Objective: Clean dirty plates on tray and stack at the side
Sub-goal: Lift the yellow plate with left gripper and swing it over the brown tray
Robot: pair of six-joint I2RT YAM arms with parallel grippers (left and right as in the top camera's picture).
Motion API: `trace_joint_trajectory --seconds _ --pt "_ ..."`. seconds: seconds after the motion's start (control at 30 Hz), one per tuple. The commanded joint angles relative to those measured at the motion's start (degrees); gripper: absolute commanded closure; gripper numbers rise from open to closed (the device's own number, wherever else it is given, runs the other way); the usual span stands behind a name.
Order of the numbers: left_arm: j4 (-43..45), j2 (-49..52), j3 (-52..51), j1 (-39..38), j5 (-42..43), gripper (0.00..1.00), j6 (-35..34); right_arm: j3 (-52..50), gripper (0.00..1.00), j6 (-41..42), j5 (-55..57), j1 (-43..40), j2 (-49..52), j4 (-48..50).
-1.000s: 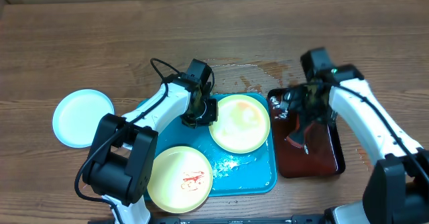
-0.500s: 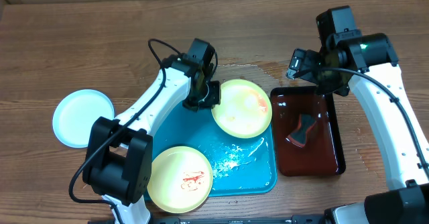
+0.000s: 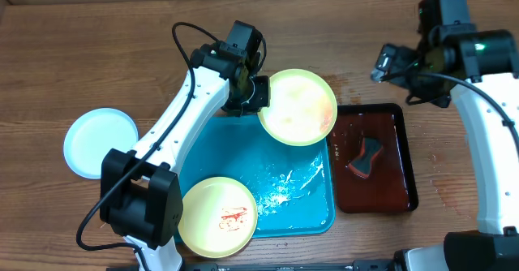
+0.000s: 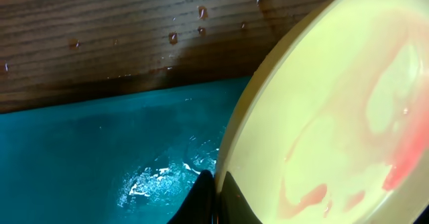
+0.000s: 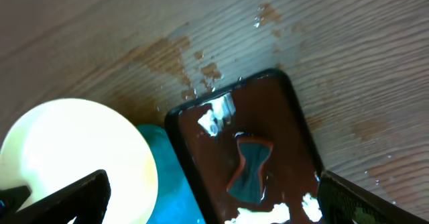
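My left gripper (image 3: 259, 95) (image 4: 216, 192) is shut on the left rim of a pale yellow plate (image 3: 298, 106) (image 4: 335, 110). The plate has faint pink-red smears and hangs tilted above the far right corner of the turquoise tray (image 3: 227, 153) (image 4: 94, 157). A second yellow plate (image 3: 216, 216) with a red smear lies on the tray's near left corner. A white-light blue plate (image 3: 100, 143) rests on the table left of the tray. My right gripper (image 3: 395, 66) (image 5: 214, 204) is open and empty, high over the far end of the dark tray.
A dark red-brown tray (image 3: 401, 194) (image 5: 184, 150) with a black rim sits right of the turquoise tray, wet, with a teal and orange sponge (image 3: 366, 157) (image 5: 249, 167) lying in it. Water drops and wet patches (image 5: 201, 66) mark the wood behind both trays. Foam (image 3: 284, 188) streaks the turquoise tray.
My left gripper has raised the yellow plate off the tray and carried it back. My right arm has risen and pulled away from the dark tray toward the far right.
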Motion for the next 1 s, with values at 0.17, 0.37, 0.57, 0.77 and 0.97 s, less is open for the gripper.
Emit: trace_joint_trajectory --seconds 0.17,0.37,0.57,0.77,0.97 --pt "-0.2 -0.2 5.2 -7.2 -5.4 0.96 1.8 13.1 0.0 -5.7 -4.6 -6.4 -1.1 -4.5" --pt "-0.2 -0.2 8.8 -14.3 -12.4 0.96 2.4 20.9 0.0 -5.9 -4.7 -7.4 -1.1 -9.4" --pt "1.0 -0.2 11.1 -20.2 -19.3 0.96 4.0 24.7 0.0 -7.0 -9.7 -7.4 -1.1 -12.6" --pt "3.8 -0.2 11.2 -23.1 -22.6 0.96 6.7 26.4 0.0 -9.1 -13.2 -7.4 -1.2 -13.4" --pt "5.6 -0.2 11.2 -24.4 -25.8 0.96 8.0 30.1 0.0 -9.8 -14.3 -7.4 -1.2 -13.4"
